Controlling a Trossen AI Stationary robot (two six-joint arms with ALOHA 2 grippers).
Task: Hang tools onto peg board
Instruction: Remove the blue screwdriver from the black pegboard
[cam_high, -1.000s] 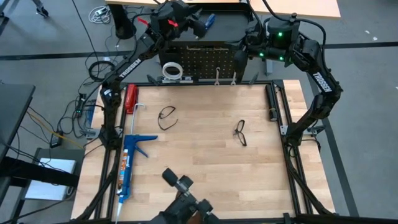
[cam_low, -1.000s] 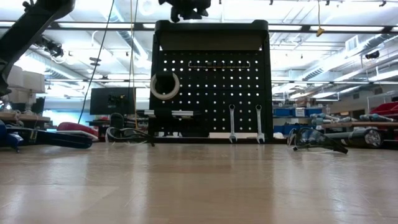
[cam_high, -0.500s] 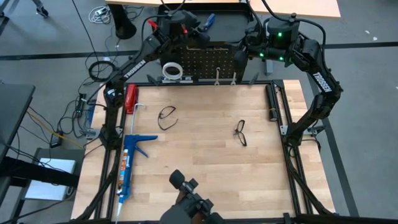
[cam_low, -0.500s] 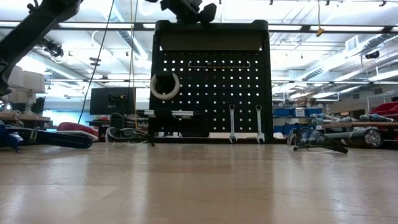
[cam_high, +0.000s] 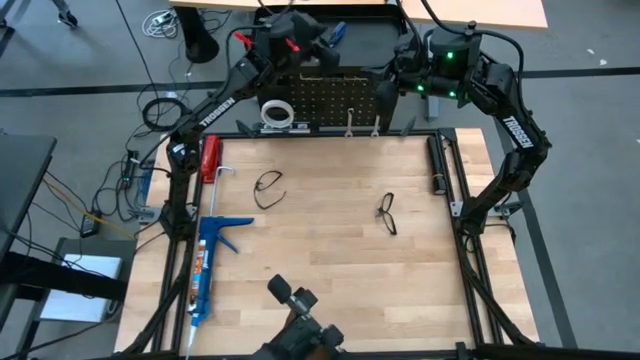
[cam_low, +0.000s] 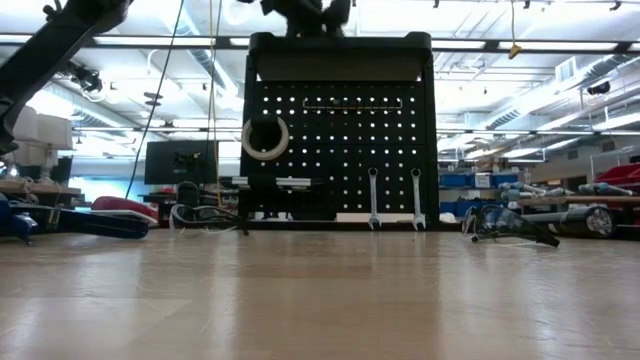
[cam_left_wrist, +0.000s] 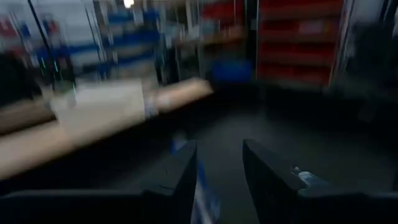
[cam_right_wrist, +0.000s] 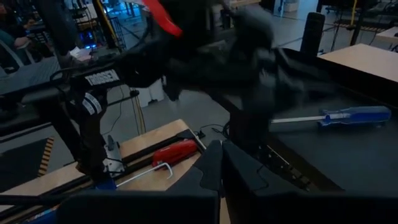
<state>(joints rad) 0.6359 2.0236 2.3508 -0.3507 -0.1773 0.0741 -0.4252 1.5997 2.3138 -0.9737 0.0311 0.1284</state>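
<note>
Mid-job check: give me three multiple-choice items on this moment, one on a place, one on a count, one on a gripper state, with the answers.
1. Where is the white tape roll?
A. hanging on the black perforated peg board
B. lying on the pale wooden tabletop
C. in the right gripper

2. How many silver wrenches hang on the peg board?
A. none
B. two
C. four

3. What state is the right gripper in?
A. wide open
B. shut on glasses
C. shut, empty

Answers: 1 A, the low view shows it on a peg at the board's left. 2 B, one wrench and another hang side by side. 3 C, its fingers meet with nothing between them.
</note>
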